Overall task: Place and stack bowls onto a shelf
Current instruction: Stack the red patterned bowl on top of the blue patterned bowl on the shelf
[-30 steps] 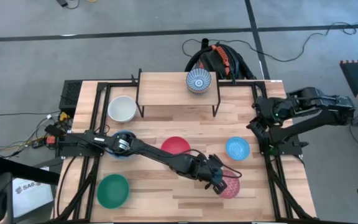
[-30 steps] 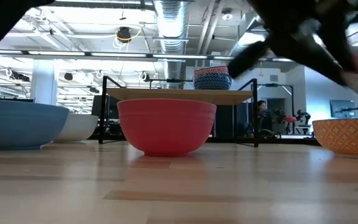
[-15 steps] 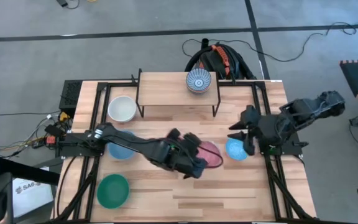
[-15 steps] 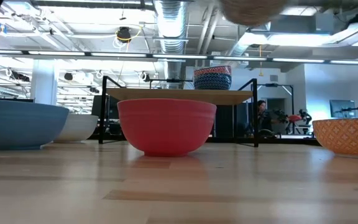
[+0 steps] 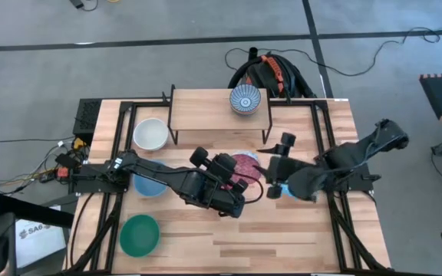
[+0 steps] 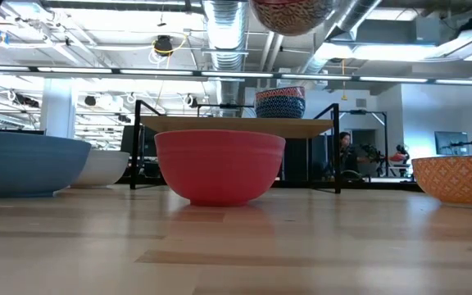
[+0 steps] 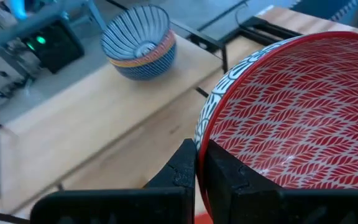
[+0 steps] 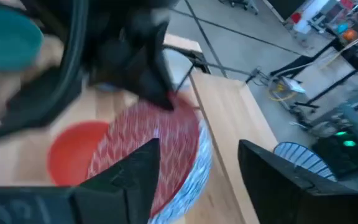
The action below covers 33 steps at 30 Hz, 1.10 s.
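My left gripper (image 5: 235,181) is shut on the pink patterned bowl (image 5: 245,164), which hangs high above the table's middle; the low view shows only its underside (image 6: 290,11). My right gripper (image 5: 274,169) is open and level, close to the right of that bowl (image 8: 157,146), with a finger on either side of its line and touching nothing. The red bowl (image 6: 220,165) stands on the table below. On the shelf (image 5: 206,110) stands the blue-and-white patterned bowl (image 5: 245,100), near the shelf's right end. My left gripper pinches the pink patterned bowl's rim (image 7: 201,133), one finger inside (image 7: 224,177) and one outside (image 7: 180,169). The fingers come from the table's near left, slanting downward. The bowl is lifted clear and tilted.
The white bowl (image 5: 150,134) sits left of the shelf, and the green bowl (image 5: 139,234) sits near-left. One light blue bowl (image 5: 149,185) is under my left arm; another (image 5: 275,191) is mostly hidden by my right arm. An orange-patterned bowl (image 6: 457,179) shows at the right of the low view.
My left gripper has lifted the pink patterned bowl off the table's near right, then carried it up, toward the far edge and a little left. My right arm has swung from the right edge toward the table's middle, over the light blue bowl, toward the raised bowl.
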Available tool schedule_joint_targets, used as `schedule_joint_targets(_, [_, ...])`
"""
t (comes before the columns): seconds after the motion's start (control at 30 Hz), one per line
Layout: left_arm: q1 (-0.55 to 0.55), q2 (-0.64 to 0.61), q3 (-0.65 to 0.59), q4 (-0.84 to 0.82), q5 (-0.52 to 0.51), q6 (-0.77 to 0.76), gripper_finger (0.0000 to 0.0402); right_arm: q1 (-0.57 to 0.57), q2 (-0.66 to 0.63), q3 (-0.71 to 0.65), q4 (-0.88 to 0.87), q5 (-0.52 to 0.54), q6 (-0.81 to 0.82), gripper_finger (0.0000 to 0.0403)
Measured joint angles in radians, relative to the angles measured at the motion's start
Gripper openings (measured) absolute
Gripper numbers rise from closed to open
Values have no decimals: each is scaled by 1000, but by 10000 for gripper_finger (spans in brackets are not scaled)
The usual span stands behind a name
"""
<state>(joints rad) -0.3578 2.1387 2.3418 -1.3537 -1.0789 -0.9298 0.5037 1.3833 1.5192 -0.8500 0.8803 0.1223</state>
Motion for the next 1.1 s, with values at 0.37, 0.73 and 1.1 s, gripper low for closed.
schedule_joint_targets(0.37, [-20,-37,12,-29,-25,11,0,-35,94,0,-37,68,25,255])
schedule_joint_targets(0.73, [-32,-61,13,20,-86,53,0,-119,93,0,-48,42,190,227])
schedule_joint_targets(1.1, [-13,-61,14,53,-16,-18,6,-173,93,0,-60,39,293,70])
